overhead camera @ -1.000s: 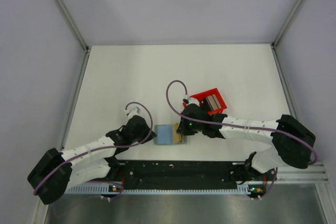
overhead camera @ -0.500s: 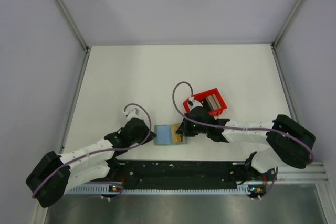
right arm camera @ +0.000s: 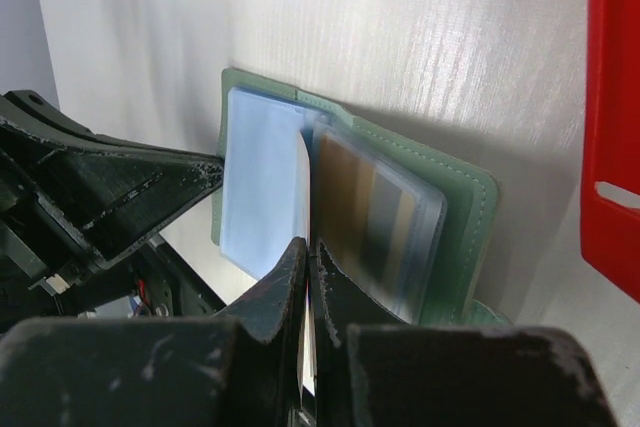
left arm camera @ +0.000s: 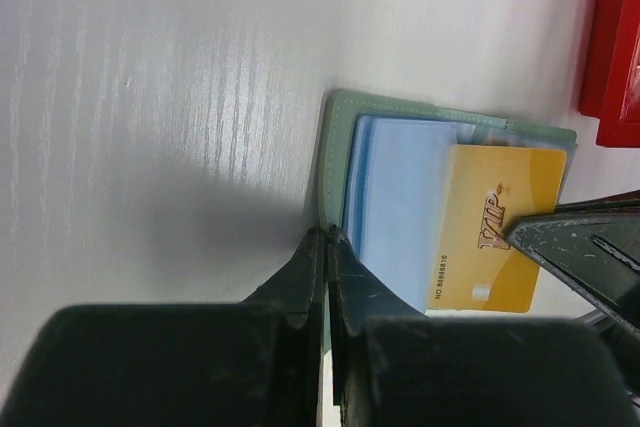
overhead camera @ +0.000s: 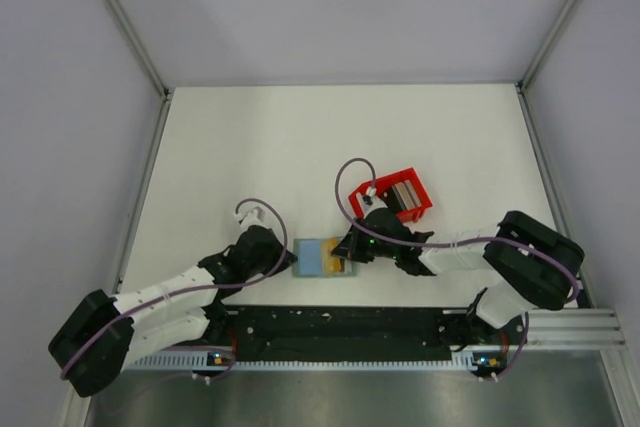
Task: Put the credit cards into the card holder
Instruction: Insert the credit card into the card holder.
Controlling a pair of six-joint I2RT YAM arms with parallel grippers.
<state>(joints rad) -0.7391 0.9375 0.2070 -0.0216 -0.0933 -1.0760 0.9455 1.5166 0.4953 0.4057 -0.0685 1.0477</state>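
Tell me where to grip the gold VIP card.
Pinch the gold VIP card by its outer edge, from the red bin side, where the right gripper appears clamped: it is tilted up over the card holder, whose opposite edge the left gripper clamps.

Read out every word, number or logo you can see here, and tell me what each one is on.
"VIP": ornate lettering on the gold card tilted up over the card holder.
"NO 8888816": small print along the same card's edge; the last digits are uncertain.
A small mark next to that number is too blurred to read.
No text shows on the card holder itself or on the red bin.
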